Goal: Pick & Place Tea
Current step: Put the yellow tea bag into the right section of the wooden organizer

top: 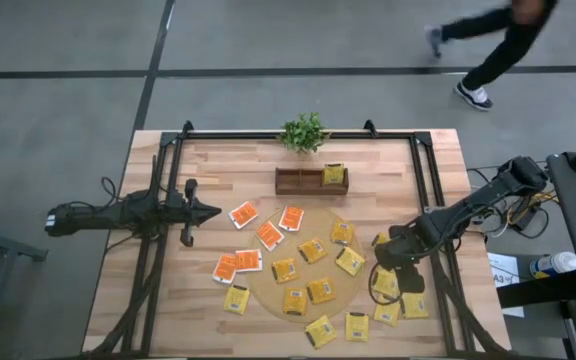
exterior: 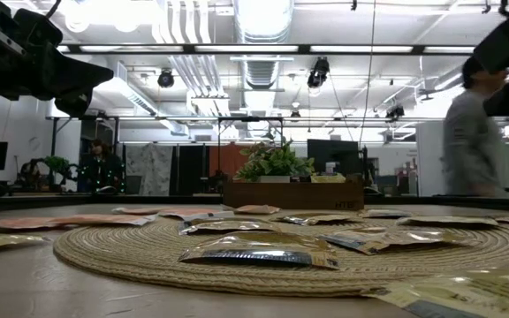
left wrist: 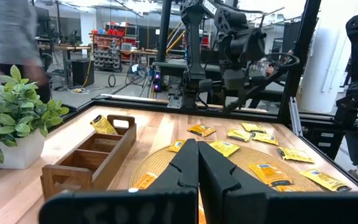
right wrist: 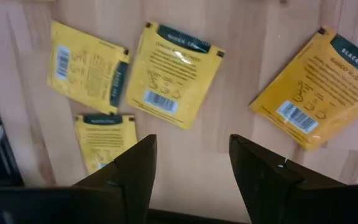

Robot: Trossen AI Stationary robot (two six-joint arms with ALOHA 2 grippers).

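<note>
Yellow tea packets [top: 320, 290] lie flat on the round tan mat [top: 265, 283] and on the wood to its right. Orange-red packets [top: 269, 235] lie at the mat's left edge. One yellow packet [top: 334, 173] stands in the wooden tray [top: 298, 181]. My right gripper [top: 388, 262] hangs open over the table's right side. In the right wrist view it [right wrist: 191, 149] is above bare wood, with yellow packets [right wrist: 176, 74] lying around it. My left gripper [top: 211, 211] is shut and hovers left of the mat, also seen in its own view [left wrist: 197, 152].
A small green plant [top: 304, 131] stands at the far edge behind the tray. Black frame rails [top: 158, 240] run along the table's left and right sides. A person [top: 488, 50] walks past beyond the far edge. Bare wood shows near the table's left edge.
</note>
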